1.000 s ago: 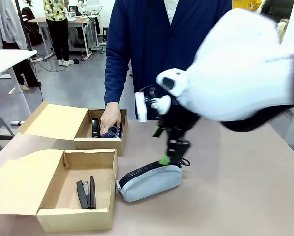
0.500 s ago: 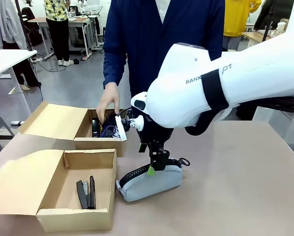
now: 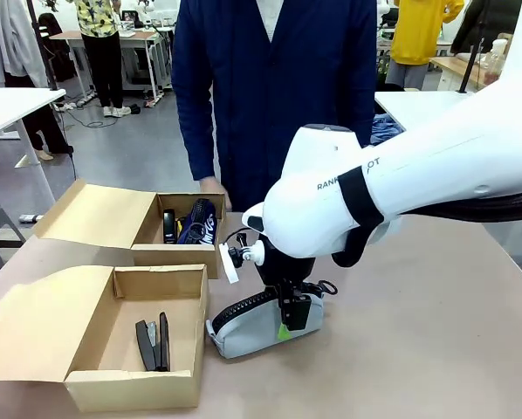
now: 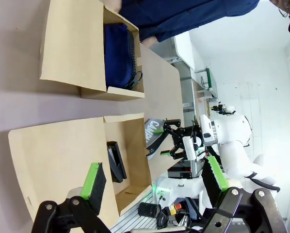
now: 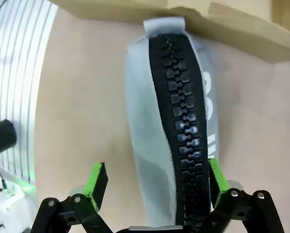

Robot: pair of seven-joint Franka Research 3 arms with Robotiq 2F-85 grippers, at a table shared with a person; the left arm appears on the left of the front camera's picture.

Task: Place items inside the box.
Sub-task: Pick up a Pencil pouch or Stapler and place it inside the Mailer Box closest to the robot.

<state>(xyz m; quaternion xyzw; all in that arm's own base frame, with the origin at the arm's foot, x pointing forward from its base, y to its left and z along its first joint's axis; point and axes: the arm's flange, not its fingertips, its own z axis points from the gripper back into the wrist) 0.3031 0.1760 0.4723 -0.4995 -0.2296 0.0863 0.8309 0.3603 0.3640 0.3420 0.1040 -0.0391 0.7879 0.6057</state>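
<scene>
I find the box [image 3: 134, 388] open on top, its floor bare but for the stapler [image 3: 154, 343]: room to come down. The pouch [image 3: 252, 327] lies just beside its right wall, the smaller box [image 3: 174, 255] close behind; the table [image 3: 436, 332] right of the pouch is free.

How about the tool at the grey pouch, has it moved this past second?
Yes. The right tool dropped lower, now straddling the unmoved grey pouch.

right arm [image 3: 401, 166]: "RANK", then "OT" a bit farther right, grey letters on the white shell, with a black band [image 3: 355, 196] sitting between the two bits
grey pouch [image 4: 153, 130]: white print on its side, starts "CAM", the rest is too small to tell
same pouch, right wrist view: white letters beside the zipper [image 5: 181, 121], too cut off to read
</scene>
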